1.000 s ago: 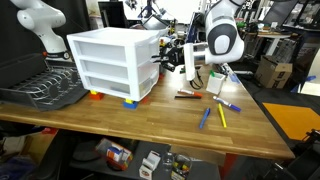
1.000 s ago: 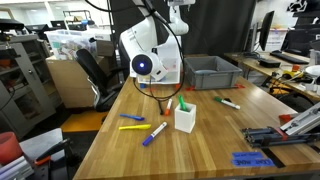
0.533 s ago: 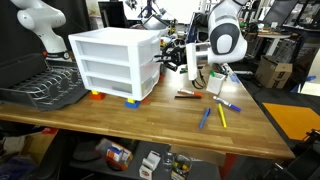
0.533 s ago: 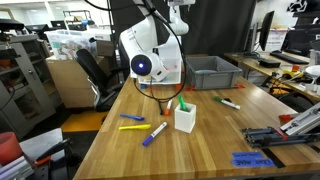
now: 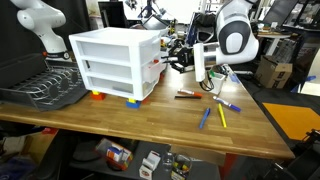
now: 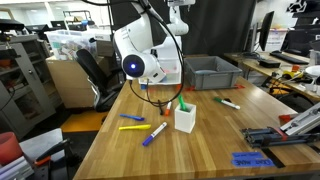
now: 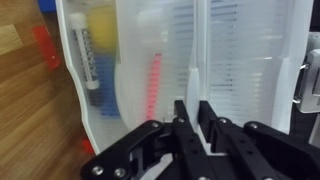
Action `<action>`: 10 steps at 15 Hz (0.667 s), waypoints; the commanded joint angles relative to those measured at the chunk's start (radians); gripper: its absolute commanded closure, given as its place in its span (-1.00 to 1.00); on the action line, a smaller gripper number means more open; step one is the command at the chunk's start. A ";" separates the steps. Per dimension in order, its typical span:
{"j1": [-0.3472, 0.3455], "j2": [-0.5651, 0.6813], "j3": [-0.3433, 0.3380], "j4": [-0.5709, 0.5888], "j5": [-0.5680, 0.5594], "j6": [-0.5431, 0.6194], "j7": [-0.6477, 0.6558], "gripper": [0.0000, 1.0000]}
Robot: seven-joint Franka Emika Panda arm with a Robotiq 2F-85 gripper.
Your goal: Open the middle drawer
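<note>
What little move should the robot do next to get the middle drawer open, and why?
Probably a short, straight pull away from the cabinet. In the wrist view the jaws sit nearly shut around a thin white lip, seemingly the front edge of the middle drawer. In an exterior view that drawer looks slightly out.

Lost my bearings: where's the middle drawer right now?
The middle drawer is the white cabinet's second tier, picture-left in an exterior view, gripper at its front.

My long wooden worktop (image 5: 150, 115) stands in a robotics lab: another white robot arm (image 5: 35, 20), black office chair (image 6: 93, 70) and dark computer monitor (image 6: 267, 35) nearby.
</note>
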State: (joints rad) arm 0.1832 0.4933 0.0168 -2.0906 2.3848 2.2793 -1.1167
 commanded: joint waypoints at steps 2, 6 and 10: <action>0.013 -0.067 -0.013 -0.099 0.055 0.030 -0.013 0.91; 0.008 -0.136 -0.024 -0.205 0.137 0.047 -0.067 0.91; -0.003 -0.219 -0.034 -0.324 0.194 0.056 -0.112 0.91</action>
State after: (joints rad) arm 0.1827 0.3296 -0.0099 -2.3380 2.5288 2.2861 -1.2169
